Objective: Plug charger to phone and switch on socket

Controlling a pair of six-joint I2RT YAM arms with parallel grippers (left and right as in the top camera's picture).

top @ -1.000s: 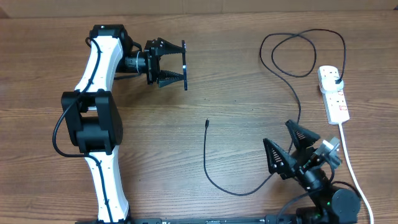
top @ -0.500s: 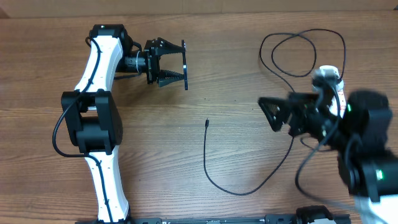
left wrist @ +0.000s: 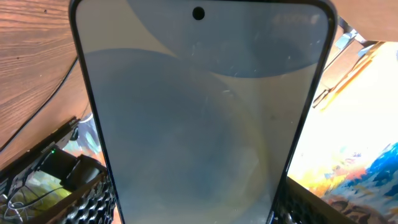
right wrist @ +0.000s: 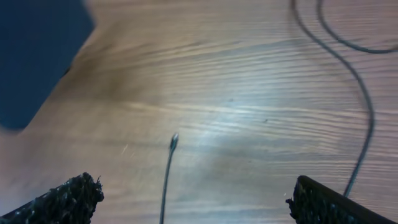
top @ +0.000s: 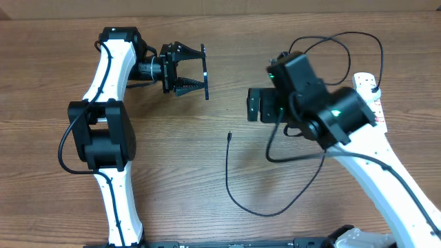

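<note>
My left gripper (top: pixel 187 73) is shut on the phone (top: pixel 204 72) and holds it on edge above the table at the back left. In the left wrist view the phone's pale screen (left wrist: pixel 199 118) fills the frame between the fingers (left wrist: pixel 87 202). The black charger cable lies on the table with its plug tip (top: pixel 229 136) free, curving down and round to loops at the back right. My right gripper (top: pixel 255 106) is open and empty above the table, just right of and behind the tip. The right wrist view shows the tip (right wrist: pixel 174 142) between the wide-open fingers (right wrist: pixel 65 199). The socket (top: pixel 364 81) is partly hidden by my right arm.
The cable's low loop (top: pixel 265 212) lies near the front middle, and another stretch (right wrist: pixel 365 118) runs at the right of the right wrist view. The socket's thick white cord is hidden under my right arm. The phone shows as a dark blur (right wrist: pixel 37 56) in that view.
My right arm has swung from the front right corner up and left across the table, and now sits over the middle near the plug tip. The left arm and phone have not moved.
</note>
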